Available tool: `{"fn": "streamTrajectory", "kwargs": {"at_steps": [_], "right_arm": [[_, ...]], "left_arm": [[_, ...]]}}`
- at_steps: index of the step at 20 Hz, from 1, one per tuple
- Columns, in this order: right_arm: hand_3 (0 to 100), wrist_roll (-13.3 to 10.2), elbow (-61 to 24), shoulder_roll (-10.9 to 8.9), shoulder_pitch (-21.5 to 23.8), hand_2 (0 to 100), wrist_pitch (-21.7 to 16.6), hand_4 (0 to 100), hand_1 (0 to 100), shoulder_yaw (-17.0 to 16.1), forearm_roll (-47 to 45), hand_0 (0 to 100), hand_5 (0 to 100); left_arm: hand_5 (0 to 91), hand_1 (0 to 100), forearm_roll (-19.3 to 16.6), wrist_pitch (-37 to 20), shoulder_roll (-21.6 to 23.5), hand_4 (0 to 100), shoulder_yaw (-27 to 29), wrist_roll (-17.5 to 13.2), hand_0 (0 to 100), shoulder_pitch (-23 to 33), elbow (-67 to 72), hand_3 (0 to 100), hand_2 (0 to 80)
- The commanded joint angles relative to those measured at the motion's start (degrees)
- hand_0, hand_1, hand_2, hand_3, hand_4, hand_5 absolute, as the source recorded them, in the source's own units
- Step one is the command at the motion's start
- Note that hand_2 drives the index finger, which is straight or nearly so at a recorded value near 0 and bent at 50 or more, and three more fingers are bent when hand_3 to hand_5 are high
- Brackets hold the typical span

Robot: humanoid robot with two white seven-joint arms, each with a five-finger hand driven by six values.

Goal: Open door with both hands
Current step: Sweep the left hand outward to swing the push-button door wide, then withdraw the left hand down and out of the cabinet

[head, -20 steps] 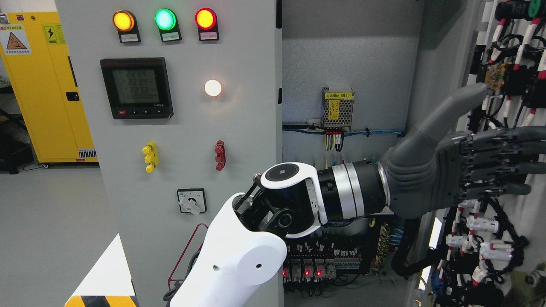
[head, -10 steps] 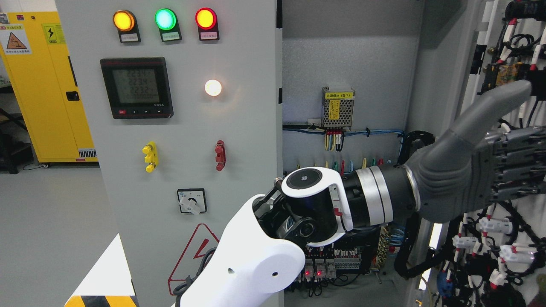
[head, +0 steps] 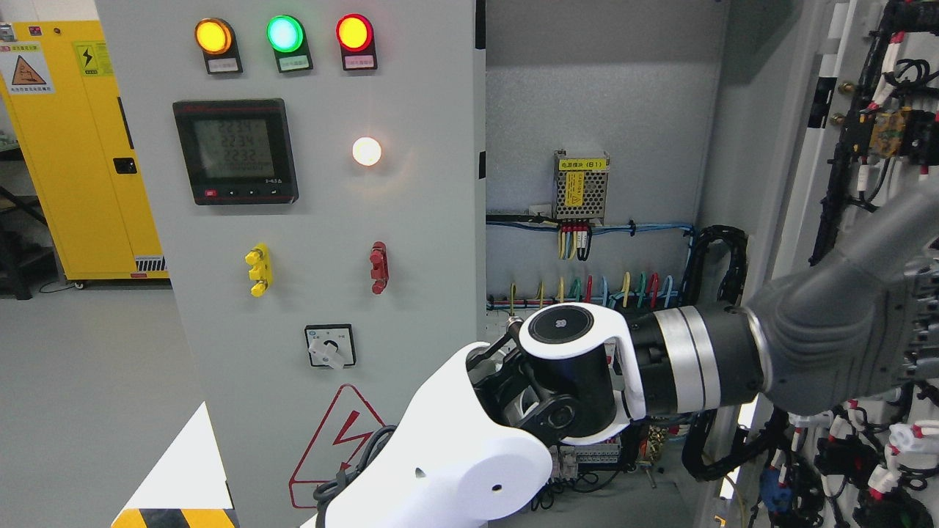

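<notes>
left grey robot hand (head: 858, 330): flat against wired inner face of open grey steel cabinet door (head: 873, 183), right of cabinet interior, likely to push it wider | fingers: cut off by frame edge, cannot tell | right hand: unseen

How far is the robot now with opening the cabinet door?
Done: the right door stands swung out, showing the cabinet interior. In hand: the left hand reaches across to that door's wired inner side. Left: the left door with the lamps looks closed.
</notes>
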Motion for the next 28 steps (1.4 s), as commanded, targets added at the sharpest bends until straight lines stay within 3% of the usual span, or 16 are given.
{"fn": "streamTrajectory", "kwargs": {"at_steps": [1,5,7,11,15,19,23,28], "right_arm": [[0,0.0,0.0,-1.76,-0.1,0,0.0,0,12,0.1,0.0,20,0],[0,0.0,0.0,-1.76,-0.1,0,0.0,0,12,0.0,0.0,20,0],[0,0.0,-0.1,-1.76,-0.1,0,0.0,0,12,-0.1,0.0,20,0],[0,0.0,0.0,-1.76,0.1,0,0.0,0,12,-0.1,0.0,20,0],[0,0.0,0.0,-1.76,0.2,0,0.0,0,12,-0.1,0.0,20,0],[0,0.0,0.0,-1.76,0.4,0,0.0,0,12,-0.1,0.0,20,0],[0,0.0,0.0,-1.76,0.4,0,0.0,0,12,-0.2,0.0,20,0],[0,0.0,0.0,-1.76,0.4,0,0.0,0,12,-0.2,0.0,20,0]], "left_arm": [[0.0,0,0.9,-0.1,-0.2,0,-3.7,0.1,0,-0.4,-0.1,0,0.0],[0.0,0,0.4,0.3,0.2,0,-2.3,0.1,0,0.0,-0.1,0,0.0],[0.0,0,-0.3,0.9,0.1,0,1.4,0.2,0,0.5,0.0,0,0.0],[0.0,0,-4.5,5.1,0.2,0,8.9,3.8,0,3.2,-0.9,0,0.0],[0.0,0,-4.4,10.0,1.7,0,14.7,3.6,0,9.1,-6.6,0,0.0],[0.0,0,-4.6,11.1,6.2,0,17.4,3.4,0,17.8,-13.0,0,0.0],[0.0,0,-5.1,10.3,12.9,0,19.6,3.4,0,30.9,-18.6,0,0.0],[0.0,0,-10.9,6.9,14.4,0,21.8,3.4,0,50.2,-20.4,0,0.0]]}}
